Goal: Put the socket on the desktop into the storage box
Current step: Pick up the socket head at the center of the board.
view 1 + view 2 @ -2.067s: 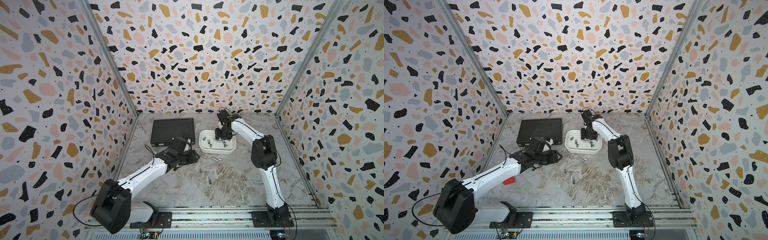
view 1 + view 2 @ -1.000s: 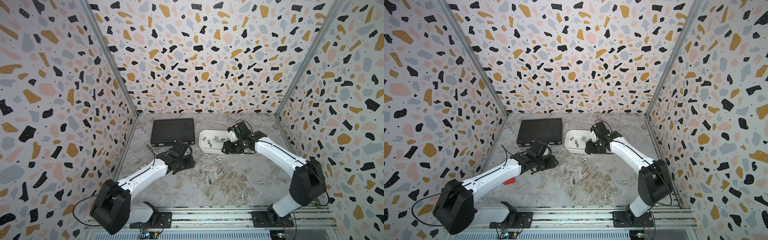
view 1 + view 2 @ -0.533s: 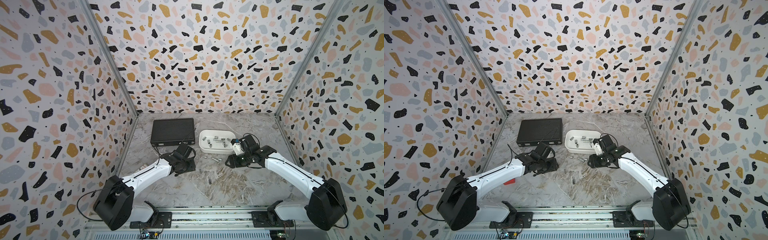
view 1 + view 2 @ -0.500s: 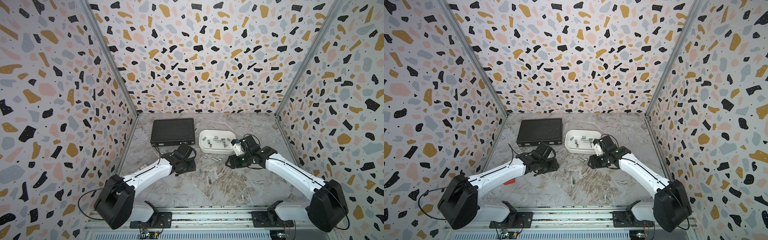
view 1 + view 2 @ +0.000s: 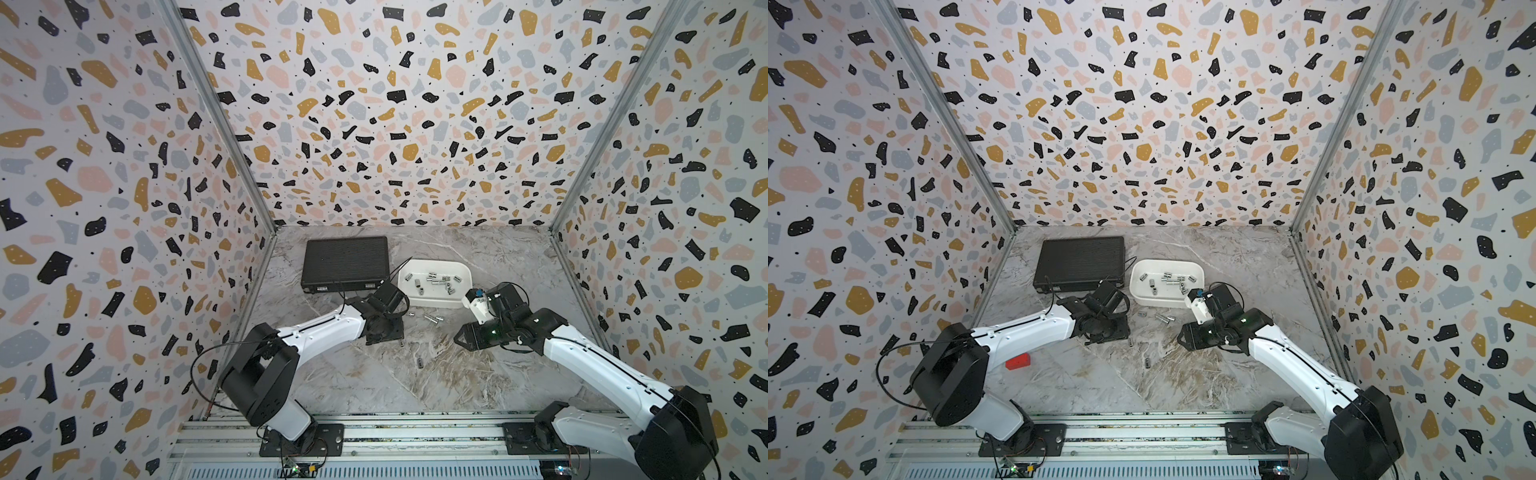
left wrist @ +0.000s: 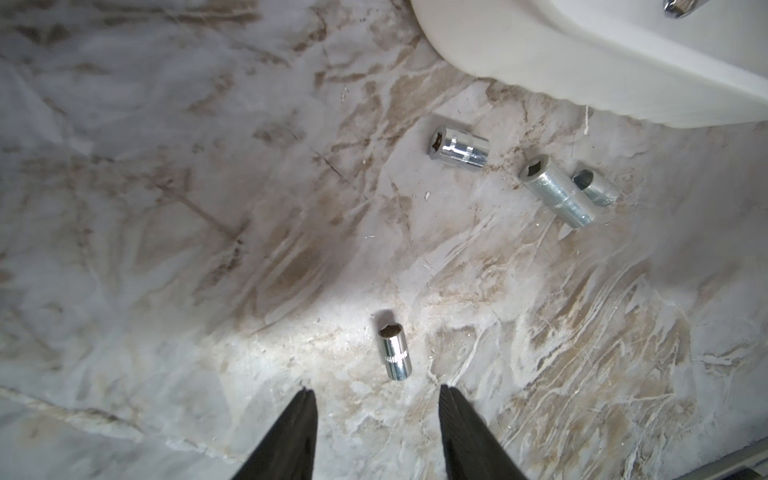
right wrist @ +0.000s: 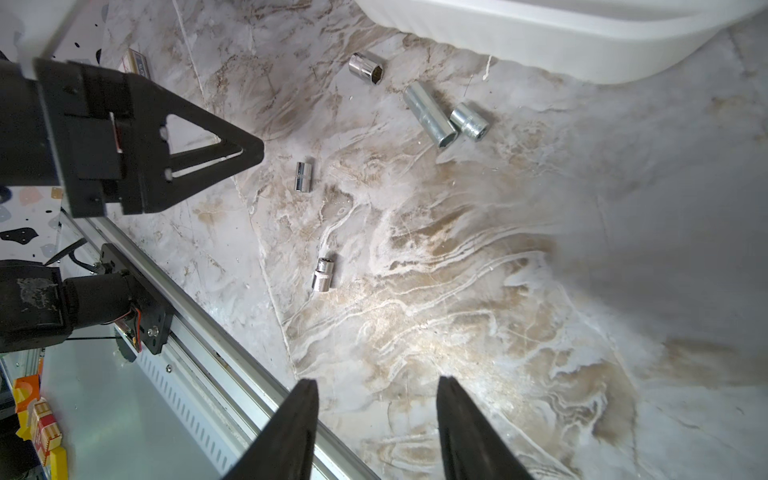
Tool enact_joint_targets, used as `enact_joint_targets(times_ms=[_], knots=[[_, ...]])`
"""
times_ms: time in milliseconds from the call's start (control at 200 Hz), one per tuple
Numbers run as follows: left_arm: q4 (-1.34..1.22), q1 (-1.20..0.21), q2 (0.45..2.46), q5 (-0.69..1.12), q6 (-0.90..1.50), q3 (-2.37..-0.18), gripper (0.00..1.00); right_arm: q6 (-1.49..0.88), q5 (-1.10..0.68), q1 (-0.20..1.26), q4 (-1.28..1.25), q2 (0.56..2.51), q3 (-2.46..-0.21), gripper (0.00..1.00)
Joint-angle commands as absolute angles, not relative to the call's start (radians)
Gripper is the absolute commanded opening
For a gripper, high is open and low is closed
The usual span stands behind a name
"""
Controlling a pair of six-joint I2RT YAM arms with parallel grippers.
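Top views: both arms stretch low over the desk point(image 5: 415, 386), left gripper point(image 6: 374, 392) and right gripper point(image 7: 376, 382) spread apart, empty, flanking loose sockets point(image 5: 432, 319).

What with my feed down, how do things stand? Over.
Left gripper open, empty, socket just ahead. Right gripper open, empty. Five loose on desktop. Nothing blocking storage box.

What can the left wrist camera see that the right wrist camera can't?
Only the left wrist view: a shiny metal socket, cut off at the picture's edge, seemingly inside the white plastic storage box. Only the right wrist view: the open right gripper, a lone fifth silver socket, and the silver metal rail near it. Both: the grey-white marble desktop, the box's outer wall, the open left gripper, the long silver socket and three shorter sockets.
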State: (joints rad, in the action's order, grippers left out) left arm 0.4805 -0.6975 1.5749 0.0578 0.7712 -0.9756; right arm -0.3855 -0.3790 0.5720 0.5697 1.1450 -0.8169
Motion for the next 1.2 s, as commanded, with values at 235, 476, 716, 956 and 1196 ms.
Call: enact_joint_targets(times_ms=[235, 476, 716, 956, 1196], knots=[[0.540, -0.727, 1.689, 0.028, 0.780, -1.072, 0.49, -0.408, -0.383, 0.579, 0.548, 1.100, -0.771, 0.51], [0.568, -0.746, 1.743, 0.021, 0.786, -1.107, 0.46, -0.411, -0.382, 0.579, 0.540, 1.097, -0.754, 0.51], [0.608, -0.756, 1.783, 0.007, 0.789, -1.131, 0.43, -0.416, -0.380, 0.579, 0.529, 1.096, -0.740, 0.51], [0.615, -0.767, 1.811, -0.003, 0.794, -1.141, 0.38, -0.425, -0.374, 0.579, 0.523, 1.097, -0.731, 0.51], [0.609, -0.772, 1.820, 0.000, 0.793, -1.136, 0.16, -0.428, -0.367, 0.579, 0.522, 1.097, -0.730, 0.51]])
